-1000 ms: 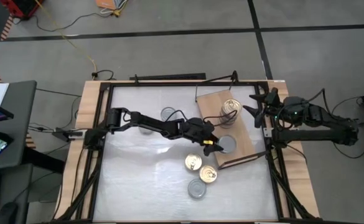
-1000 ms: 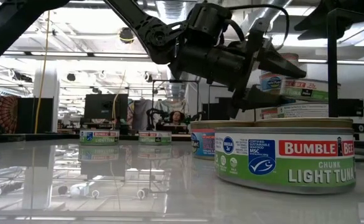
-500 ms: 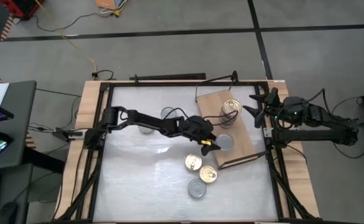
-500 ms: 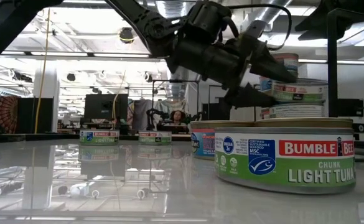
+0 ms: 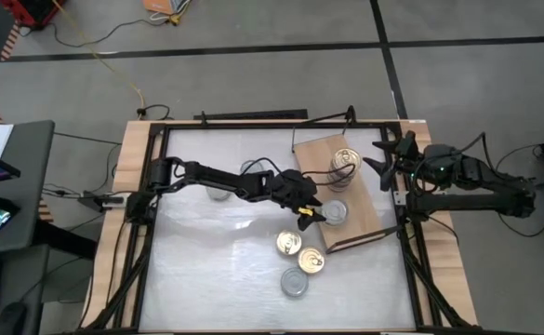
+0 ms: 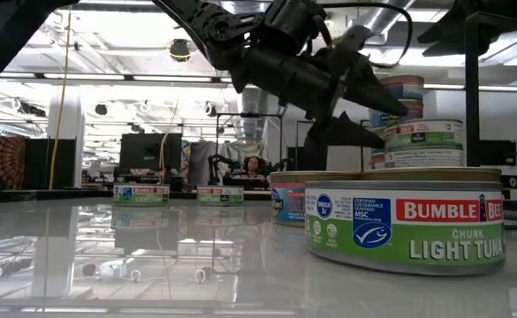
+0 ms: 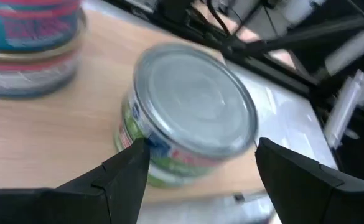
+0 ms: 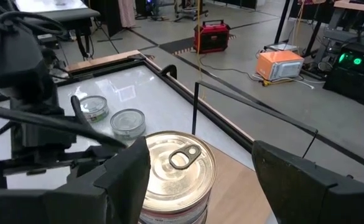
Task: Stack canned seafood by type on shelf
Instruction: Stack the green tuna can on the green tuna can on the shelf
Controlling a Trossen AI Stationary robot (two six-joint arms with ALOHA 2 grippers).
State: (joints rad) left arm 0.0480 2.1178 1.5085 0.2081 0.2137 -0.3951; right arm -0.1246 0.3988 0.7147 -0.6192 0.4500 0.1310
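Since a second ago the left claw (image 5: pixel 311 215) has pulled back a bit from the shelf (image 5: pixel 364 228) toward the middle of the table (image 5: pixel 206 270), and the silver-lidded tin (image 7: pixel 191 118) it was hanging over now sits clear on top of another tin on the board, just off its fingertips. In the left wrist view that tin stands upright on the other tin with the two dark fingers spread wide either side and nothing between them, so I'd say it's been let go.

The gold-lidded stack (image 5: pixel 344 166) is at the far end of the shelf, apart from the silver tin. From the side it looks like four tins tall, though I wouldn't swear to it.

Step-wise, this looks like the end of one placement: a second pile by type has been started on the shelf. Next move would be going back for another tin from the table and setting it on the matching pile, squarely so it doesn't slide off the lid below.

Count on the table, from above: two gold-lidded tins (image 5: pixel 288 244) side by side near the shelf's near edge, a silver one (image 5: pixel 294 282) just in front of them, and what looks like two more silver ones (image 5: pixel 250 170) mostly hidden under the left arm.

The right claw (image 5: pixel 383 161) waits at the table's right edge beside the shelf, fingers spread, holding nothing.
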